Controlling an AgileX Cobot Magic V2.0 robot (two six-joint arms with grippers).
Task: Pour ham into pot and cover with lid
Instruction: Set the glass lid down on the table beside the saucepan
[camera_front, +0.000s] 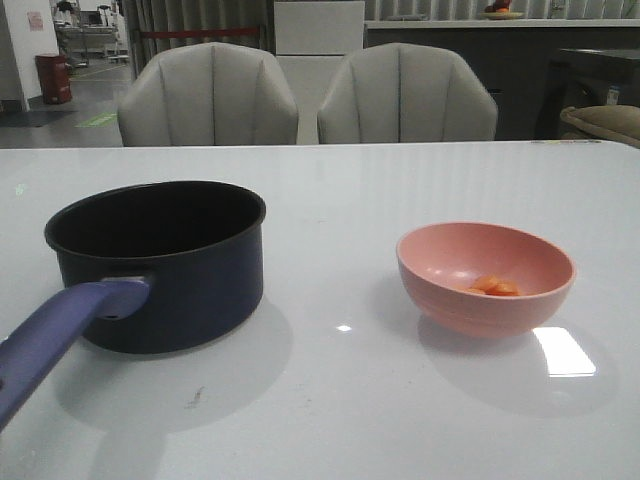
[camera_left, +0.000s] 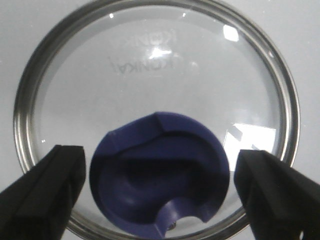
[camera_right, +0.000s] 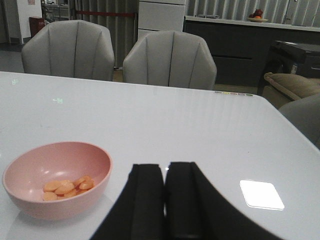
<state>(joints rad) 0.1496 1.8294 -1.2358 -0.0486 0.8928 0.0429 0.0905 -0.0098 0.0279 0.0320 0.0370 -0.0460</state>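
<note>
Left gripper (camera_left: 159, 187): fingers spread wide, 1 on each side of the knob (camera_left: 159, 175), not touching it. It sits directly over the lid (camera_left: 150, 75), which lies flat on the table (camera_front: 330, 190), outside the front view. Lid is glass with a metal rim: stiff, smooth, likely breakable; the flared blue knob is the only sensible hold.

Right gripper (camera_right: 165, 187): fingers pressed together, holding nothing, near the bowl (camera_right: 20, 192).

Ham (camera_right: 67, 187): a few small loose pieces in the bowl bottom; light, should tip out easily. Bowl looks like light plastic, best held by the rim.

Pot (camera_front: 165, 265): well left of bowl, open, handle toward robot. 2 chairs (camera_front: 210, 95) behind. Nothing stands between bowl and pot.
</note>
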